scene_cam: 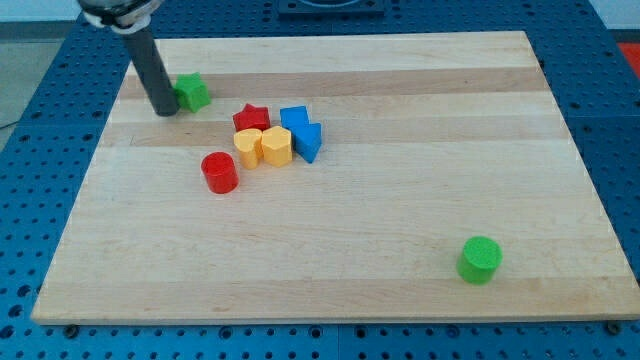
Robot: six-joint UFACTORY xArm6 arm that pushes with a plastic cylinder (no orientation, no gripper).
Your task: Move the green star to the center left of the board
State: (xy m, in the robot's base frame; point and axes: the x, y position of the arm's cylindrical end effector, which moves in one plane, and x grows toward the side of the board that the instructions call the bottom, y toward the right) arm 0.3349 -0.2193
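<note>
The green star (192,91) lies near the board's top left. My tip (165,111) rests on the board just left of the star, touching or nearly touching its left side. The dark rod rises from there to the view's top left.
A cluster sits right of the star: a red star (251,118), two yellow blocks (249,146) (276,145), a blue cube (294,118) and a blue triangular block (309,141). A red cylinder (219,172) lies below them. A green cylinder (480,259) lies at the bottom right. The wooden board (400,220) is ringed by a blue table.
</note>
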